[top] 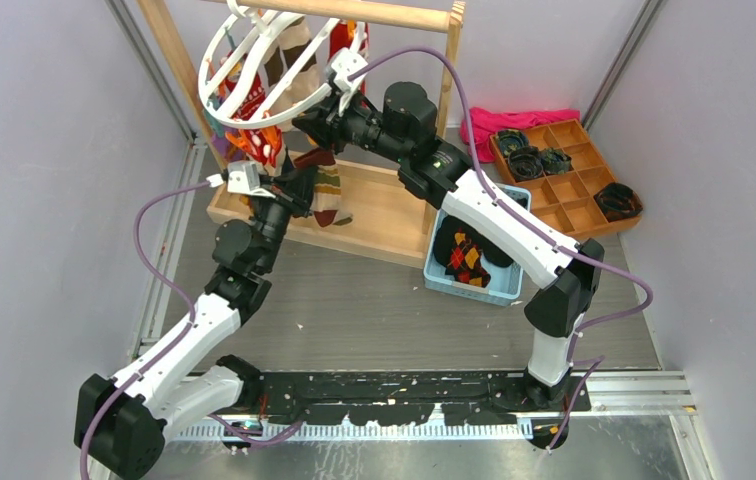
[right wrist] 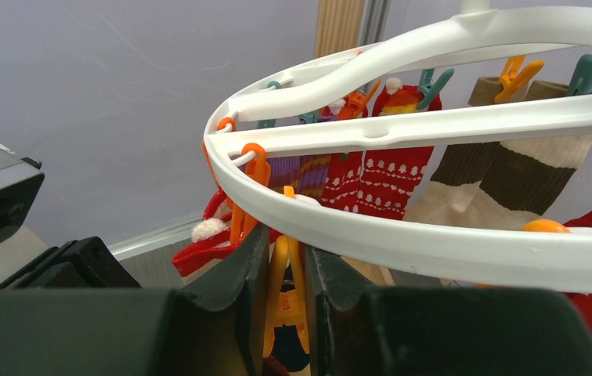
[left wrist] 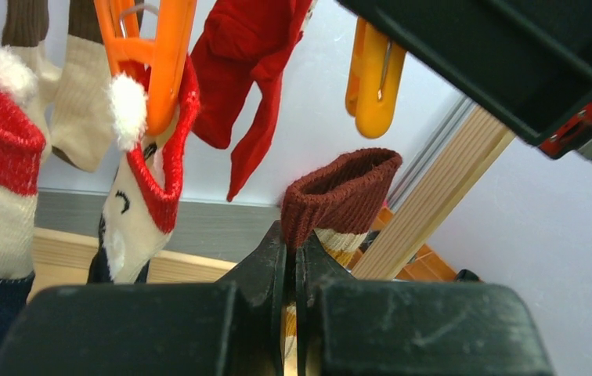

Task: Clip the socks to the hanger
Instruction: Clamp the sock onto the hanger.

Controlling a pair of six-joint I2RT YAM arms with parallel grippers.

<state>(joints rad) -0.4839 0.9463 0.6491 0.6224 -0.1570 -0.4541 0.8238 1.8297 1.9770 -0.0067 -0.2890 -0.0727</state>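
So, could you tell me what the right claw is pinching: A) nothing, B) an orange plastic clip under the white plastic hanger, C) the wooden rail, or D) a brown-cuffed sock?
B: the right wrist view shows the right claw shut on the orange plastic clip hanging under the white plastic hanger ring.

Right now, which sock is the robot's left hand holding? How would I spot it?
Find the wooden rack at the back, with the round white hanger full of socks. Just below it, the left gripper pinches one sock. Unlike the hanging ones, it isn't clipped up, and it has a reddish-brown cuff with stripes below.
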